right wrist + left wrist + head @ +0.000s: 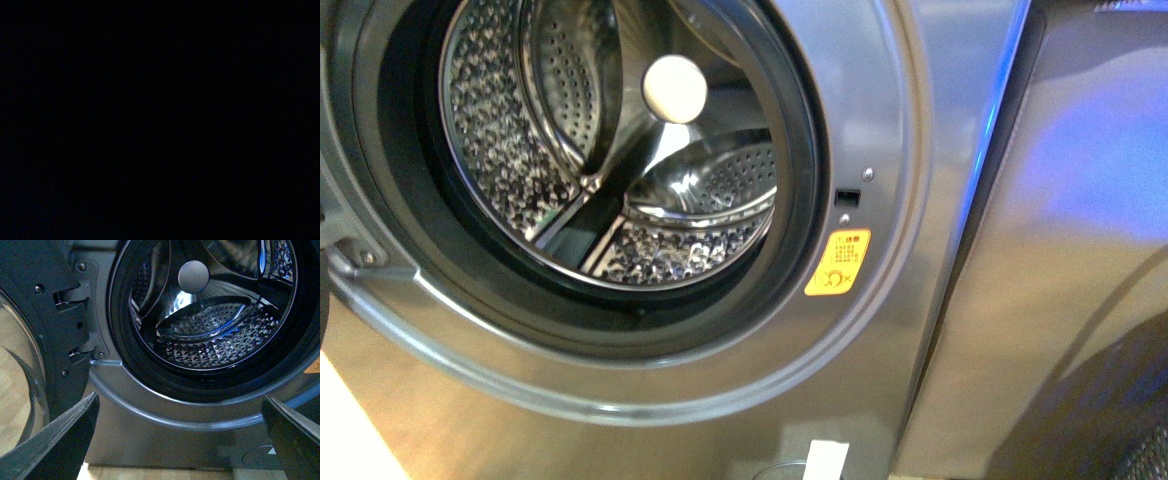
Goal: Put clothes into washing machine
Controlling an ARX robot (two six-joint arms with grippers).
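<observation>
Silver-grey front-loading washing machine (pixel 865 330) fills the frame, door open, perforated steel drum (pixel 610 150) empty. No clothes in view. Left gripper (pixel 180 399) spread, holding nothing. Right wrist view dark, so right gripper's state is unknown. Loading not begun; next move is probably fetching the garment.

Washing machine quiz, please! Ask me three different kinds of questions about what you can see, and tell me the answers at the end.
1. True or false: the washing machine's drum is stuffed full.
2. What colour is the warning sticker on its front? A red, B yellow, C green.
3. Fill in: in the left wrist view, the left end effector is ____ (open or shut).

Key: 1 false, the drum shows only bare steel. 2 B. 3 open, its fingers stand wide apart with nothing between them.
</observation>
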